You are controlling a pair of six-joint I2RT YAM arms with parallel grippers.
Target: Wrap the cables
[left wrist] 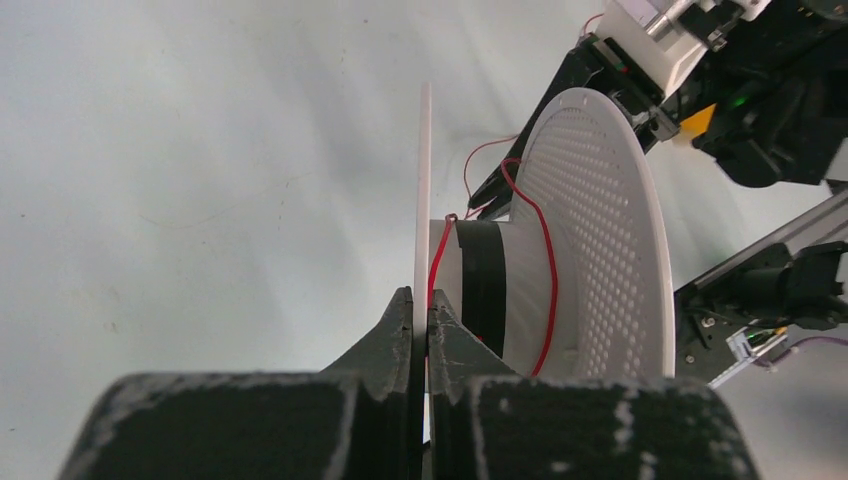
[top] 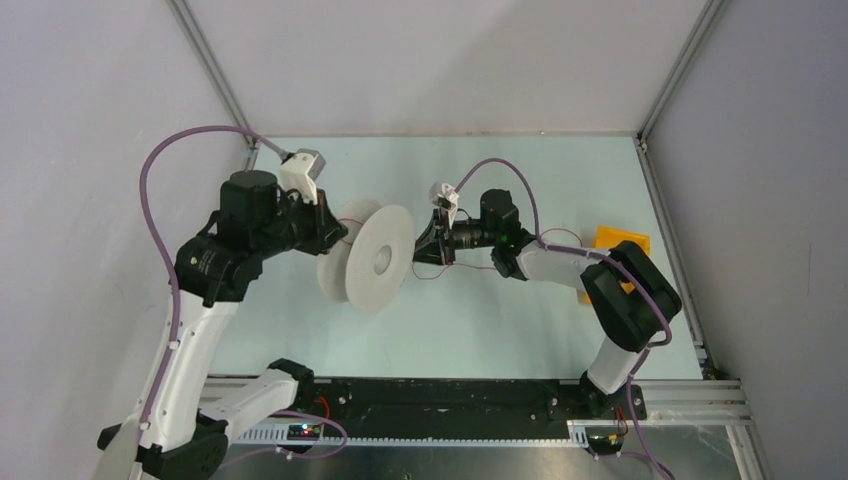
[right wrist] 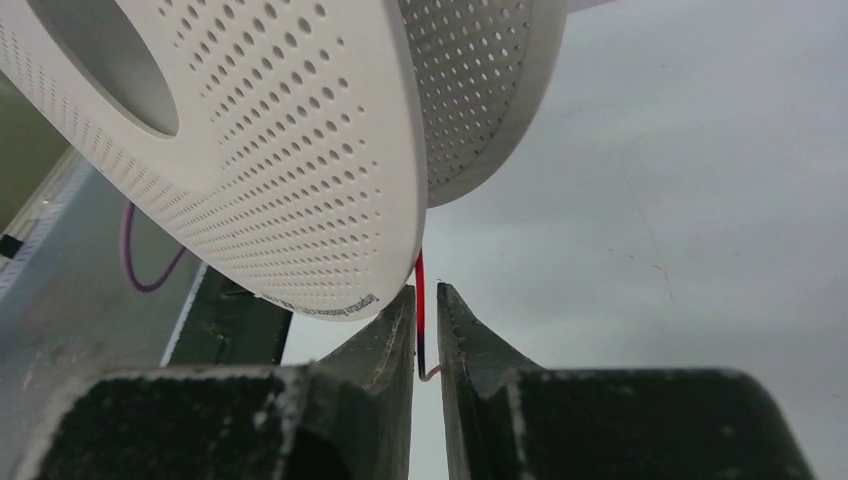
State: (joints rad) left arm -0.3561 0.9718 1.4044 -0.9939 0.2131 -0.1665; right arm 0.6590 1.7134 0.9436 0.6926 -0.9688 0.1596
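A white plastic spool [top: 378,258] with two perforated flanges is held on edge above the table. My left gripper [top: 337,233] is shut on the rim of its left flange [left wrist: 423,180]; in the left wrist view the gripper [left wrist: 421,312] pinches that thin rim. The thin red cable [left wrist: 549,270] curls loosely round the spool's core, which carries a black band [left wrist: 482,285]. My right gripper [top: 424,248] is just right of the spool. In the right wrist view it [right wrist: 425,318] is nearly closed on a strand of the cable [right wrist: 419,300] that runs up behind the flange [right wrist: 300,150]. Loose cable [top: 478,267] trails on the table.
An orange-yellow object [top: 622,243] lies at the right edge of the pale green table [top: 480,330], partly behind my right arm. Aluminium frame rails [top: 660,215] and grey walls border the table on the left, right and back.
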